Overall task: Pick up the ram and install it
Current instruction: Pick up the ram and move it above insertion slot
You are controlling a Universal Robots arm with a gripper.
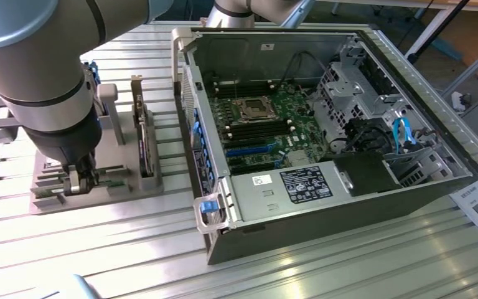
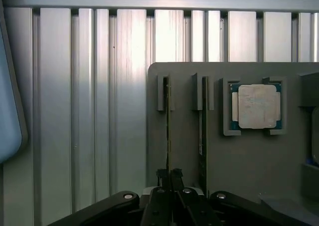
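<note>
Between my fingertips, pinched along its thin upper edge, stands the ram, and my claw is closed together on it while it sits upright in its slot of the grey holder. Just beside my claw a second stick stands in the neighbouring slot, close but not touching the one I hold. Further out on the same holder lies the square processor chip in its own pocket, and a taller expansion card stands on edge beyond that. I judge the step in hand to be the pick-up: the grip is made, and the board has not left its slot. Getting it free calls, I think, for a straight pull along the slot walls, with no twist, so that the board neither binds nor brushes its neighbour. My wrist comes down nearly upright over the holder, my claw pointing at the slatted table. Well apart from my claw, toward the exterior view's right, the open computer case lies on its side with the motherboard bared.
</note>
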